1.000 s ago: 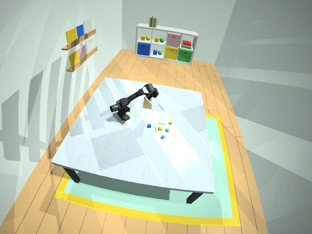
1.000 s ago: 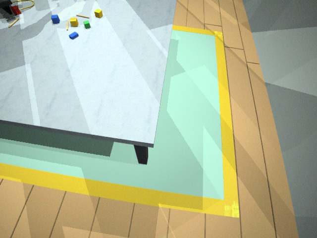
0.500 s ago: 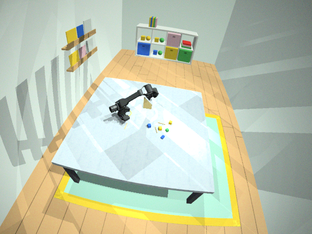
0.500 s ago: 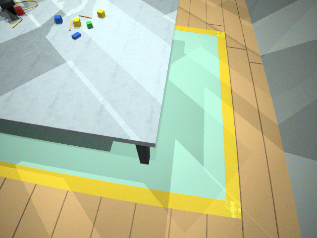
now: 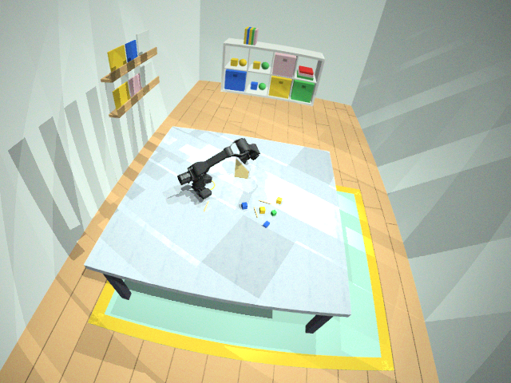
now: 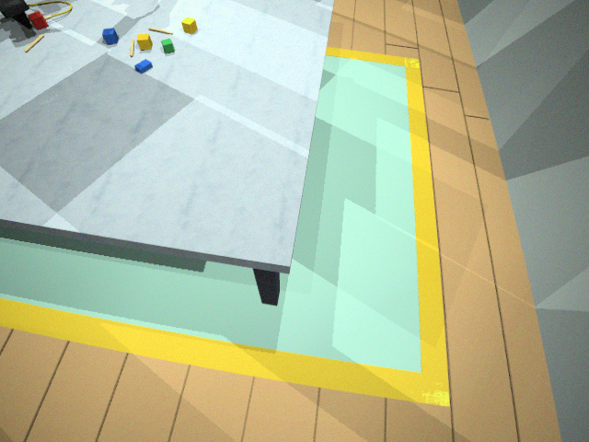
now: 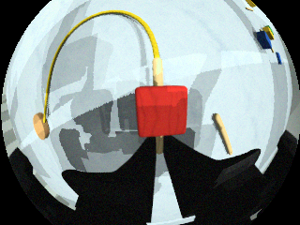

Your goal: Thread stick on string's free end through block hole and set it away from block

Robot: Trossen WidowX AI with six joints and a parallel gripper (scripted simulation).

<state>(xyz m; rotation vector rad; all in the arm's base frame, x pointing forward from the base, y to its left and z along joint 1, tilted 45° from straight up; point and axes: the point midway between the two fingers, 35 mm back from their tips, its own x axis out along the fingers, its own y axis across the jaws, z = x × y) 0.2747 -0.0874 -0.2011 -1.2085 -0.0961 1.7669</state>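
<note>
My gripper [image 7: 159, 140] [image 6: 28, 24] is low over the table and shut on the near end of the wooden stick [image 7: 157, 70]. The yellow string [image 7: 112, 12] [image 5: 213, 185] runs from the stick's far end in an arc to the round button [image 7: 41, 126], at the left of the wrist view. A red cube [image 7: 161, 112] [image 6: 38, 19] lies just ahead of the fingertips and hides the stick's middle; whether it rests on the stick or touches the fingers I cannot tell. The wooden block [image 5: 241, 169] stands by the arm's base; its hole is not visible.
A loose stick [image 7: 222, 133] [image 5: 205, 206] [image 6: 34, 43] lies right of the gripper in the wrist view. Farther off are a blue cube [image 5: 244, 205] [image 6: 109, 36], yellow cubes [image 5: 262, 210] [image 6: 189, 25], a green piece [image 6: 167, 46], another blue piece [image 6: 143, 65] and two loose sticks [image 6: 160, 30] [image 6: 132, 48].
</note>
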